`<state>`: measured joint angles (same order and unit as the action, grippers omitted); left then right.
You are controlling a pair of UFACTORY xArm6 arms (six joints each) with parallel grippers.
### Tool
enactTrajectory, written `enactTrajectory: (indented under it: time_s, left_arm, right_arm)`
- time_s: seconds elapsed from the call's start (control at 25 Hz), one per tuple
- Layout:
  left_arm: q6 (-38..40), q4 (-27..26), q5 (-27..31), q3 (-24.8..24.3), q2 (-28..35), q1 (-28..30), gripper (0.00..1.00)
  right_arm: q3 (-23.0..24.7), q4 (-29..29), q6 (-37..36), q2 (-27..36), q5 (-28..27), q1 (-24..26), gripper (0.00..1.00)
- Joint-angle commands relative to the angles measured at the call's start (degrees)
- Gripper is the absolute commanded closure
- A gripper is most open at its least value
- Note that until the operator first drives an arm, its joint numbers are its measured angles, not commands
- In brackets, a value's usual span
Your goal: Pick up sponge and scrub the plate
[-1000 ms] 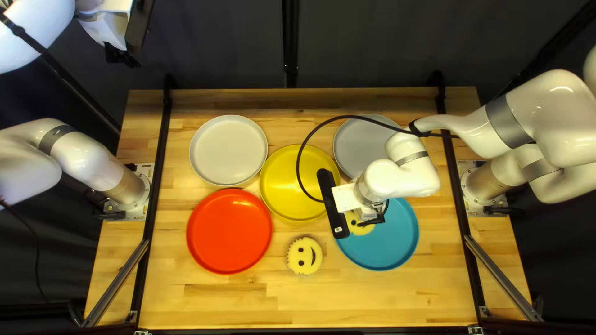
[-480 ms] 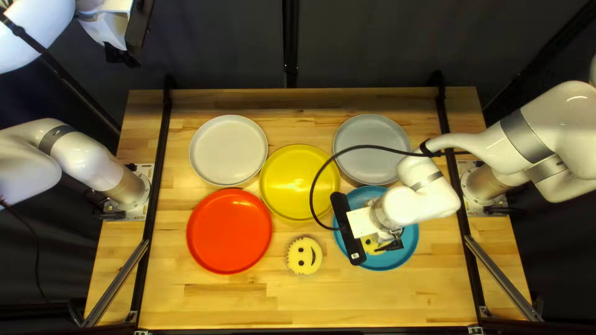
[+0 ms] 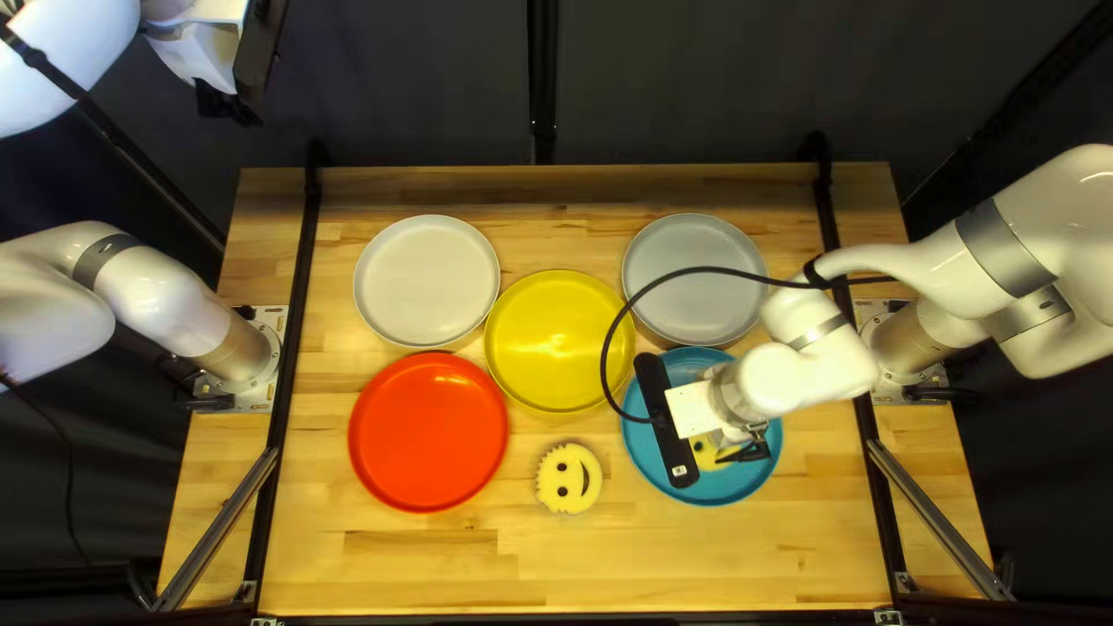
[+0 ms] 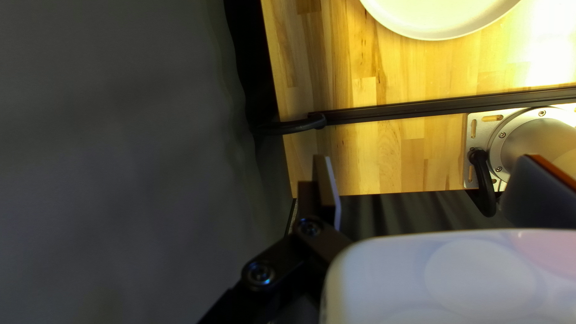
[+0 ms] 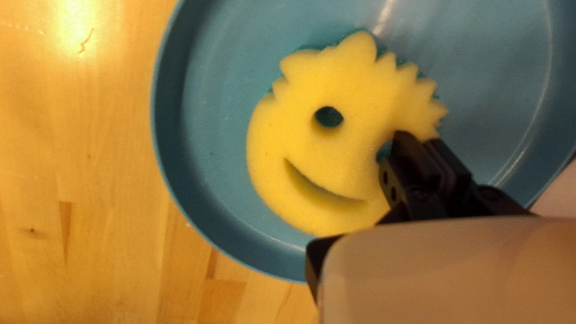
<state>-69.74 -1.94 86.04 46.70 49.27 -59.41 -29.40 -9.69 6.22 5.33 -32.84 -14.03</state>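
Well, the sponge (image 5: 354, 144) sits beneath the right tool (image 3: 742, 452), clamped at its edge; blue plate (image 5: 210, 120) underneath.

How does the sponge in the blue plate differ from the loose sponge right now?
The gripped sponge lies in the blue plate; the loose sponge lies on bare wood beside that plate.
My right gripper pinches the gripped sponge near one eye hole; nothing holds the loose sponge.
From above, my arm partly hides the gripped sponge, while the loose sponge shows whole.
Both are yellow smiley faces with spiky edges.
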Motion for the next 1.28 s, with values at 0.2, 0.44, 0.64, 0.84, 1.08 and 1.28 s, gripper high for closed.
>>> enactTrajectory:
  time_s: [0.2, 0.44, 0.64, 0.84, 1.08, 1.28]
  left_arm:
    - [0.0, 0.0, 0.0, 0.0, 0.0, 0.0, 0.00]
    - [0.0, 0.0, 0.0, 0.0, 0.0, 0.0, 0.00]
    - [0.0, 0.0, 0.0, 0.0, 0.0, 0.0, 0.00]
    - [0.0, 0.0, 0.0, 0.0, 0.0, 0.0, 0.00]
    - [0.0, 0.0, 0.0, 0.0, 0.0, 0.0, 0.00]
    - [0.0, 0.0, 0.0, 0.0, 0.0, 0.0, 0.00]
  right_arm:
    - [1.3, -1.9, -3.3, 0.2, 3.6, 3.6, 1.00]
    - [2.1, -2.7, 0.4, 1.1, 2.7, -0.4, 1.00]
    - [2.7, -2.7, 3.2, 1.7, 1.2, -4.2, 1.00]
    - [4.2, -1.6, 5.1, 3.0, -0.2, -7.7, 1.00]
    - [5.5, -0.2, 4.6, 3.9, -0.9, -8.5, 1.00]
    - [6.4, -0.6, 1.5, 4.4, 0.2, -4.1, 1.00]
